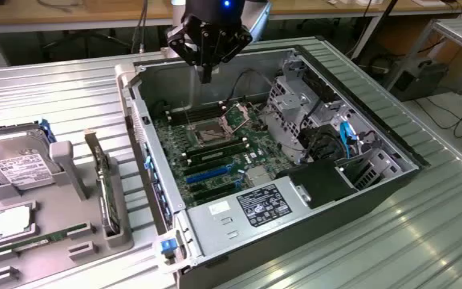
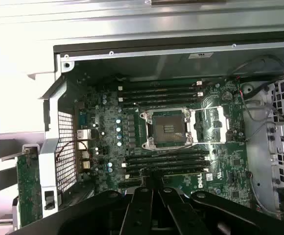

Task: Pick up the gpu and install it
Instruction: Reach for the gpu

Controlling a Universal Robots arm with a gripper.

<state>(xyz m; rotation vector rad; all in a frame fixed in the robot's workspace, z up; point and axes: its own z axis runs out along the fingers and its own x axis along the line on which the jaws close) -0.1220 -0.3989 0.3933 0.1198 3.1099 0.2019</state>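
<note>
The gpu [image 1: 103,180] stands on its edge in a grey holder [image 1: 123,232] at the exterior view's left, outside the open computer case [image 1: 360,180]. It is a thin dark green card with a silver bracket at its far end. In the wrist view, the gpu's green board [image 2: 28,188] shows just beyond the case's rear wall. My gripper [image 1: 206,73] hangs above the far end of the case, over the motherboard [image 1: 251,158], well away from the gpu. Its fingers are shut together with nothing in them. In the wrist view, the gripper [image 2: 152,182] points down near the CPU socket [image 2: 168,128].
A silver hard drive [image 1: 14,162], a CPU chip [image 1: 12,220] and a narrow memory stick [image 1: 38,241] lie in the grey holder. Inside the case are blue expansion slots [image 1: 207,174], a power supply [image 1: 255,208], drive cages [image 1: 295,99] and loose cables [image 1: 343,135].
</note>
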